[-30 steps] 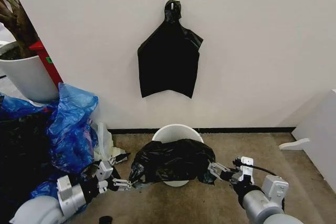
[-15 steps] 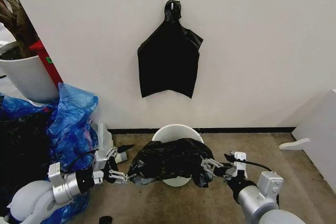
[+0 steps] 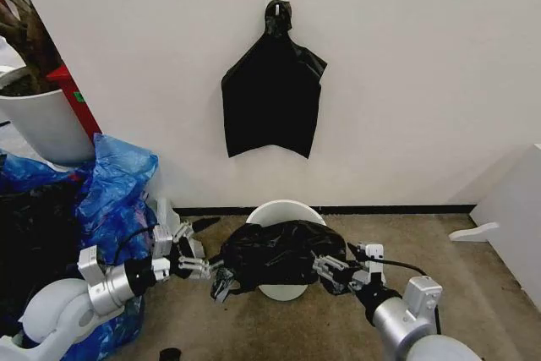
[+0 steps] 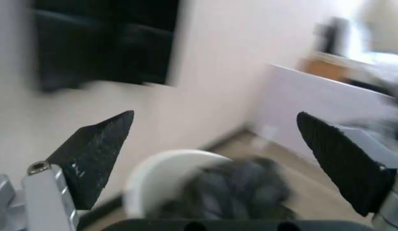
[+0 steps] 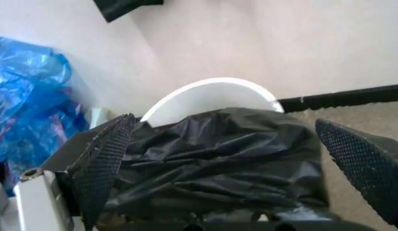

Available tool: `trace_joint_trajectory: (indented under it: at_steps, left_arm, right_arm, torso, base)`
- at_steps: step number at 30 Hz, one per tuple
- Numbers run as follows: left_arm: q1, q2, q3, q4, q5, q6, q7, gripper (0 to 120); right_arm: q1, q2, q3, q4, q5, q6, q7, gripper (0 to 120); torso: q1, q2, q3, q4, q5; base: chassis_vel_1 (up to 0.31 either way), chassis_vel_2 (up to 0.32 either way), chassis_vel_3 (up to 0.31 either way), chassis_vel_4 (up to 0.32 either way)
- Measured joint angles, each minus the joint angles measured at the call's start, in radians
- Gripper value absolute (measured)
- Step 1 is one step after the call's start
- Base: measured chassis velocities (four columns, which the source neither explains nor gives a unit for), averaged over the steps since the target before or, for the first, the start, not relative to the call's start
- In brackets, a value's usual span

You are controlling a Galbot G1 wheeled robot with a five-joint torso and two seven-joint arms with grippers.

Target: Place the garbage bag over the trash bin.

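While garbage bag (image 3: 279,253) drapes over trash bin (image 3: 279,213) — left gripper (image 3: 201,253), right gripper (image 3: 331,272) flank it, jaws spread.

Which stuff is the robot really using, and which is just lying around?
Using:
garbage bag, draped over the bin
trash bin
left pincer, open beside the bag
right pincer, open at the bag

Lying around:
blue bags
black bag on the wall
plant pot

White wall (image 3: 423,82), black baseboard (image 3: 397,209), tan carpet (image 3: 473,293). Blue bags (image 3: 114,200) and white plant pot (image 3: 42,124) left, white cabinet (image 3: 520,209) right.
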Motion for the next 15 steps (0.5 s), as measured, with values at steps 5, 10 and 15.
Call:
trace_joint_trajectory:
  at_steps: [5,10,15]
  left_arm:
    - [-0.027,-0.044,0.047,-0.067,0.008,-0.001,-0.392,100]
    - [-0.024,-0.071,0.076,-0.158,0.021,0.051,-0.606,100]
    - [-0.064,-0.057,0.119,-0.18,0.048,0.09,-0.646,100]
  right_arm:
    - [0.016,-0.017,0.046,0.005,-0.024,0.01,-0.051,100]
    - [0.059,-0.043,0.107,-0.03,-0.06,0.028,-0.178,100]
    - [0.07,-0.057,0.215,-0.088,-0.084,0.03,-0.327,100]
  torso:
    - [0.0,0.0,0.0,-0.0001,-0.0001]
    - [0.0,0.0,0.0,0.0005,0.0001]
    - [0.0,0.0,0.0,-0.0017,-0.0002]
  base:
    - [0.0,0.0,0.0,0.0]
    - [0.0,0.0,0.0,0.0]
    - [0.0,0.0,0.0,0.0]
